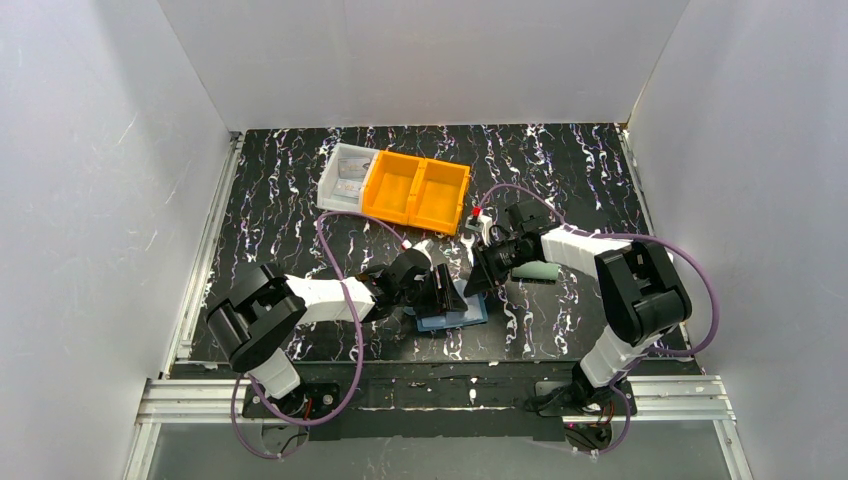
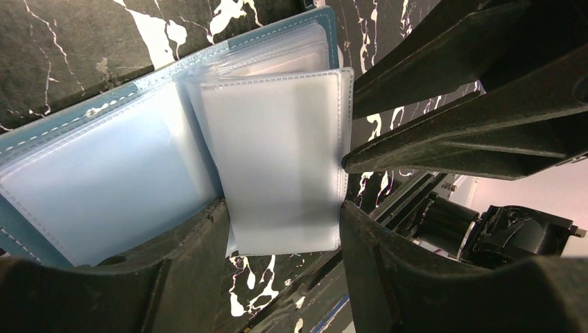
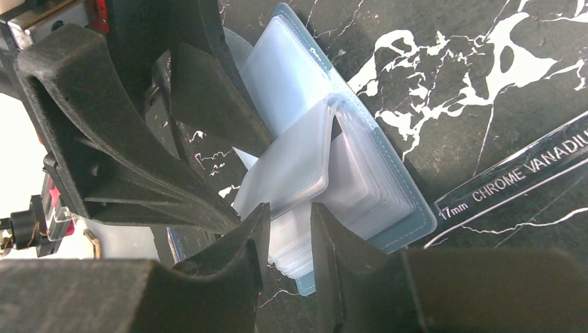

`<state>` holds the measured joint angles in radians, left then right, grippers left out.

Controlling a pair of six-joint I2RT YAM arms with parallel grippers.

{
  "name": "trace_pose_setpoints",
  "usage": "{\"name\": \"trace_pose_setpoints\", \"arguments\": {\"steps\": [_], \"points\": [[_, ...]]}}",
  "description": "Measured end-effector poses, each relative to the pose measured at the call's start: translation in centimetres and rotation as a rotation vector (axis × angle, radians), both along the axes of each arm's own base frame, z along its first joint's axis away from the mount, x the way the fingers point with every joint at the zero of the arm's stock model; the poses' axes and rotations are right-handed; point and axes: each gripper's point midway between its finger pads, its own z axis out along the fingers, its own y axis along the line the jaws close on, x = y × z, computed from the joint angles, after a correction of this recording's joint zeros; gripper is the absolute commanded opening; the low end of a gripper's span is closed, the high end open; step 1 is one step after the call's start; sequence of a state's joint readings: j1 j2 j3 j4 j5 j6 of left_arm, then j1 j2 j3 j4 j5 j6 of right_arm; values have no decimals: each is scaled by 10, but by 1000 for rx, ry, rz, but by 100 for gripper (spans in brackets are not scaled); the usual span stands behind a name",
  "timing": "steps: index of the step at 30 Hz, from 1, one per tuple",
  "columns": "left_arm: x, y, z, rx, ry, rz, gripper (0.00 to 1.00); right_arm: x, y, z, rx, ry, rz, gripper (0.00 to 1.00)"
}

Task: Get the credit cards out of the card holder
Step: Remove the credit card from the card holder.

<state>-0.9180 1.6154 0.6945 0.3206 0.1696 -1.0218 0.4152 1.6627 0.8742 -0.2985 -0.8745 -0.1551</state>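
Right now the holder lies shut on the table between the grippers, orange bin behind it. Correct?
Not shut. The holder lies open, its clear pockets fanned out, as both wrist views show. The rest holds: it is on the table between the left gripper and right gripper, orange bin behind it.

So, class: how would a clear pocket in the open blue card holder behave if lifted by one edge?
Probably floppy: in the right wrist view one clear pocket bows up from the card holder. Likely light, being thin and see-through. Its glossy face may be slippery.
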Motion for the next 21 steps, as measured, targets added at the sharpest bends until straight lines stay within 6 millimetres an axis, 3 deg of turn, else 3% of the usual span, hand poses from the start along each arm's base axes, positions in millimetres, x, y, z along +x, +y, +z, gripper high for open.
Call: {"name": "trace_pose_setpoints", "arguments": {"steps": [21], "points": [[-2, 4, -4, -12, 18, -1, 36, 2, -2, -10, -35, 19, -6, 30]]}}
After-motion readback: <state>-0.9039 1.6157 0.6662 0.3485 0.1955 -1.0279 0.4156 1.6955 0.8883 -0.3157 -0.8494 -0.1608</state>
